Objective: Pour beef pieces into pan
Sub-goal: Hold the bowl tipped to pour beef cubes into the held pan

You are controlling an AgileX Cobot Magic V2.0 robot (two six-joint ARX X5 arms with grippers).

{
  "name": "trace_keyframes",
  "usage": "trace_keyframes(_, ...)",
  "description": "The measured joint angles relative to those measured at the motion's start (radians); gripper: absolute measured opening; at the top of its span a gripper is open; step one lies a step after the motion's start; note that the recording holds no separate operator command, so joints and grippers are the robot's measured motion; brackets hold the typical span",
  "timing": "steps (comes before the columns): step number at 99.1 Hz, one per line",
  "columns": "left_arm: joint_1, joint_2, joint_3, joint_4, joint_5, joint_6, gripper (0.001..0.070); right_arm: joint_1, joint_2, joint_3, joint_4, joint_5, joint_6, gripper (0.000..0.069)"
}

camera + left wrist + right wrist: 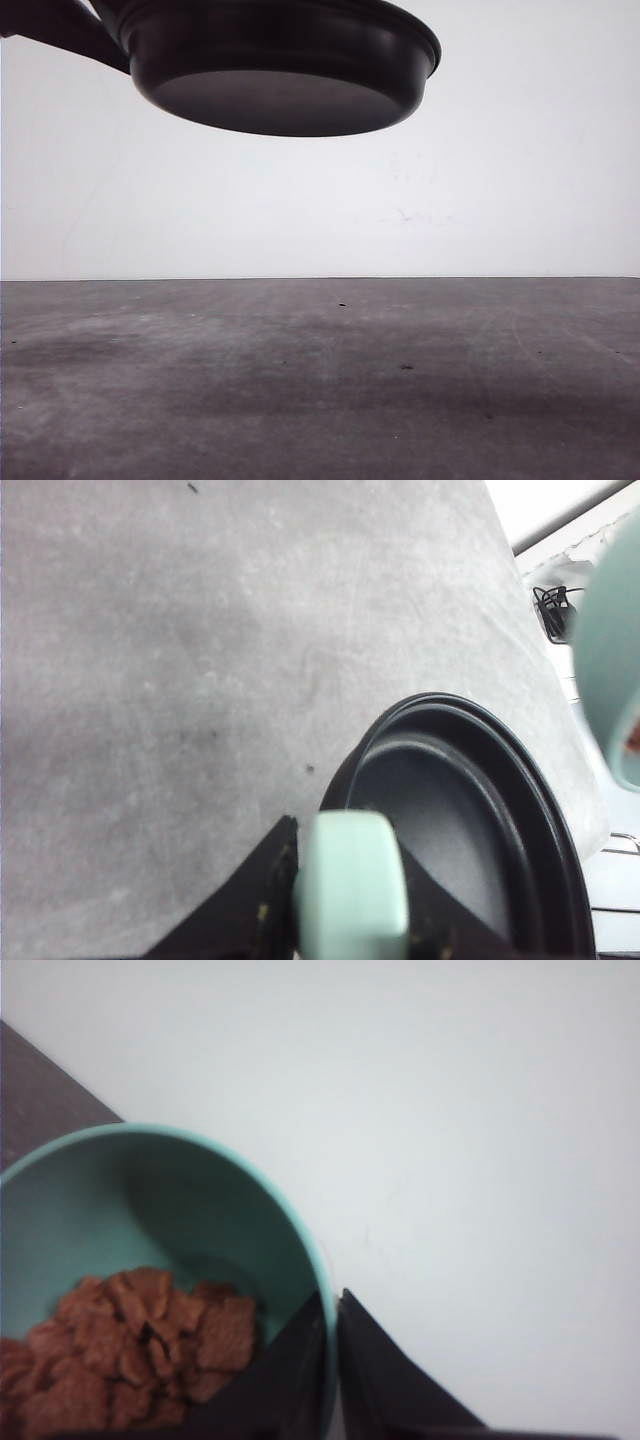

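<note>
Left jaws clamp the pan (470, 820) handle; right jaws pinch the bowl (150, 1210) rim beside beef pieces (140, 1350).

We see our left end effector (345, 920) as matte black, wedge-shaped fingers (262, 905) with small pale flecks; our right end effector (334, 1370) shows plain black, pointed fingers (385, 1380).

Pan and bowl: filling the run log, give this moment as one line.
left gripper: shut on pan handle, lifted | right gripper: shut on bowl rim | beef: in bowl | pan: empty
</note>
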Motion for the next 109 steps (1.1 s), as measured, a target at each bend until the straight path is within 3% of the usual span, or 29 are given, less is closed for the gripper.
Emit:
trace_keyframes(26, 0.001, 0.058, 0.09, -0.002, 0.0, 0.0, 0.0056, 0.008, 0.0, 0.0, 0.141, -0.089, -0.33, 0.0011)
trace_keyframes(68, 0.006, 0.109, 0.175, -0.002, 0.0, 0.006, 0.0055, 0.0, 0.001, 0.0, 0.366, -0.149, -0.649, 0.0011)
trace_keyframes(109, 0.063, 0.122, 0.175, -0.002, -0.008, 0.008, 0.0055, -0.085, 0.003, 0.0, 0.418, -0.249, -0.702, 0.0011)
